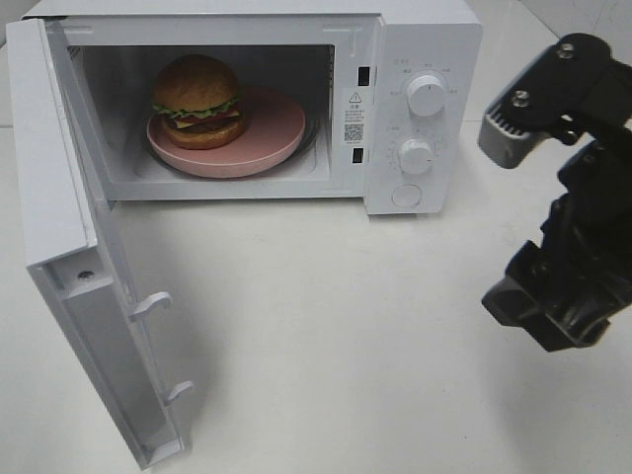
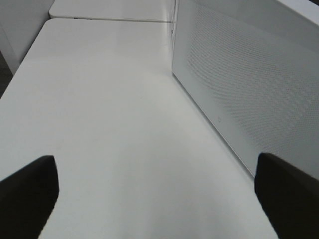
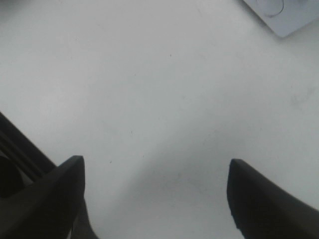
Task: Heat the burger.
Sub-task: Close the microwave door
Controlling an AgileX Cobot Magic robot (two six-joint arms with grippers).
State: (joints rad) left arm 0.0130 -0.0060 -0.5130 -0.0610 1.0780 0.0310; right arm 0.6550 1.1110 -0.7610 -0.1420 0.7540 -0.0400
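I counted one burger (image 1: 197,99), sitting toward the 9 o'clock side of one pink plate (image 1: 279,136) inside the one microwave (image 1: 425,39), whose cavity lay at about 11 o'clock in the high view. The door (image 1: 59,227) stood swung wide toward 7 o'clock, with two latch hooks (image 1: 148,304) on its inner edge. On the control panel I saw two knobs (image 1: 427,95), one above the other, and one round button (image 1: 406,195) below them. A label (image 1: 355,117) on the frame carried a warning triangle and a QR code; its print, and the marks round the knobs, were too small for me to read. The bench (image 1: 346,346) lay open from 4 to 6 o'clock before the cavity. The right tool (image 3: 154,194) hung at 3 o'clock, well apart from the microwave, its fingers spread wide and holding nothing. The left tool (image 2: 154,194) was likewise wide and empty, near a dotted white panel (image 2: 249,84)
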